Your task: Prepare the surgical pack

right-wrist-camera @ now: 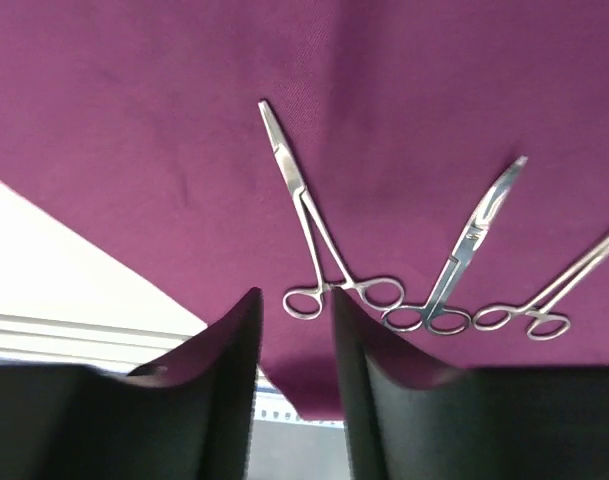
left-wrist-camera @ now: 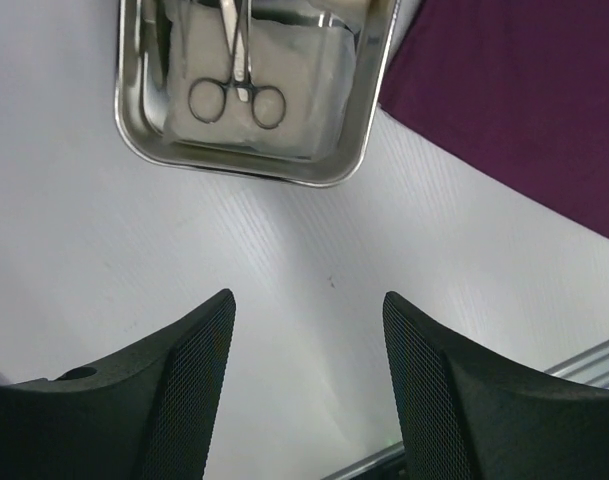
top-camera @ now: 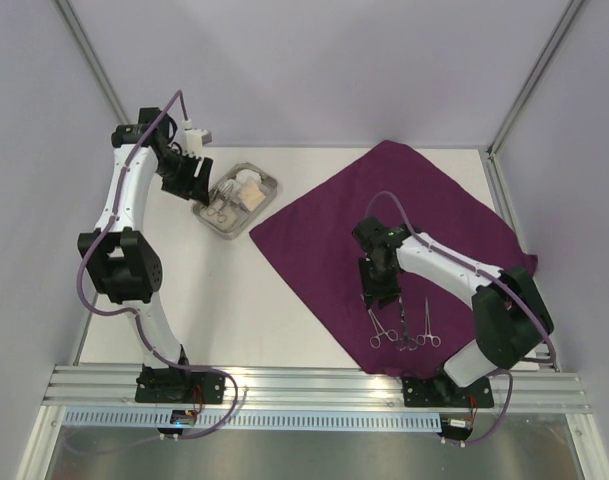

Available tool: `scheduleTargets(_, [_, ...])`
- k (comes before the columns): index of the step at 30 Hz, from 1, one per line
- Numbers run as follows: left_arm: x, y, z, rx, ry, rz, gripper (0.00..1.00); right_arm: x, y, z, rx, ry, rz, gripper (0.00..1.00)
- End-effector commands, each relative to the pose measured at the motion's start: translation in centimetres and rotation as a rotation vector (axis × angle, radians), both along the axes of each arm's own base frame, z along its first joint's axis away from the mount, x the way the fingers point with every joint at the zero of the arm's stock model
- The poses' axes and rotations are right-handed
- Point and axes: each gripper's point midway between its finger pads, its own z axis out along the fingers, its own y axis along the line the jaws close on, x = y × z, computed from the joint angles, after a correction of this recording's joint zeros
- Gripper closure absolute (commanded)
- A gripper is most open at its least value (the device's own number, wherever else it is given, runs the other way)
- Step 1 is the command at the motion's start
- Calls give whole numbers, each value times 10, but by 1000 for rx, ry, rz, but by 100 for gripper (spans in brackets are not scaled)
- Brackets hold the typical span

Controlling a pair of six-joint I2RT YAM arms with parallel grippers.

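Top view: steel tray [top-camera: 250,213] at 10 o'clock, purple cloth [top-camera: 324,230] toward 3 o'clock, three clamps [top-camera: 399,330] at its 6 o'clock corner. Left wrist: left gripper [left-wrist-camera: 306,300] wide apart, empty, tray (fourth clamp [left-wrist-camera: 239,90] on gauze [left-wrist-camera: 304,80]) at 12 o'clock. Right wrist: right gripper [right-wrist-camera: 294,300] narrowly parted, empty, near the clamps' rings.

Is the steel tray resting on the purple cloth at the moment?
No, the steel tray sits on the bare white table, just beside the left corner of the purple cloth.
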Motion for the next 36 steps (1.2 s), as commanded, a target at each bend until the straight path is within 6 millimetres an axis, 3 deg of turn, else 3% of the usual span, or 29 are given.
scheduleTargets(1, [-19, -13, 12, -34, 8, -9, 30, -2, -1, -15, -66, 30, 79, 66])
scheduleTargets(2, [-20, -13, 13, -41, 6, -10, 30, -3, -12, -22, -140, 33, 80, 77])
scheduleTargets(4, [-21, -15, 13, -48, 11, -16, 30, -8, -21, -25, -193, 51, 79, 81])
scheduleTargets(25, [-23, -14, 10, -42, 27, -14, 30, -27, -15, -61, -195, 138, 126, 80])
scheduleTargets(31, [-23, -13, 11, -37, 25, -18, 30, -20, -17, -43, -227, 81, 137, 81])
scheduleTargets(33, [-22, -13, 11, -35, 25, -19, 30, -18, -12, -32, -209, 50, 157, 80])
scheduleTargets(36, [-21, -13, 10, -36, 26, -16, 30, -22, -2, -30, -168, 43, 173, 80])
